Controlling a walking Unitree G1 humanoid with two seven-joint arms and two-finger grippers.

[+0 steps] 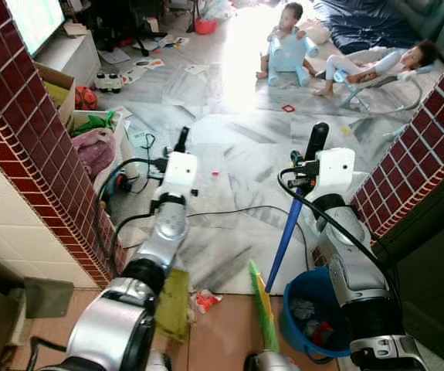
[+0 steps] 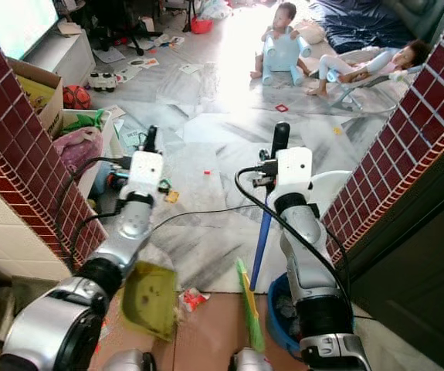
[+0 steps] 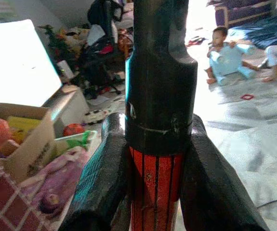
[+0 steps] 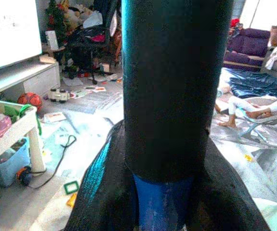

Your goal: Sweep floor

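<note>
broom (image 1: 286,232) handle clamped upright inside right gripper (image 1: 315,147).

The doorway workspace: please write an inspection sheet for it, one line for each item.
Surface: grey marble floor, brown tiles nearest the robot.
Job's things: blue-handled broom with green bristles; yellow-green dustpan on a red-striped handle.
Clutter: red-and-white scrap; papers and toys further in.
Grippers: left gripper shut on the dustpan handle; right gripper shut on the broom.
Cables: black cable across the floor.
Surroundings: red-tiled pillars, blue bucket, two children sitting beyond.
</note>
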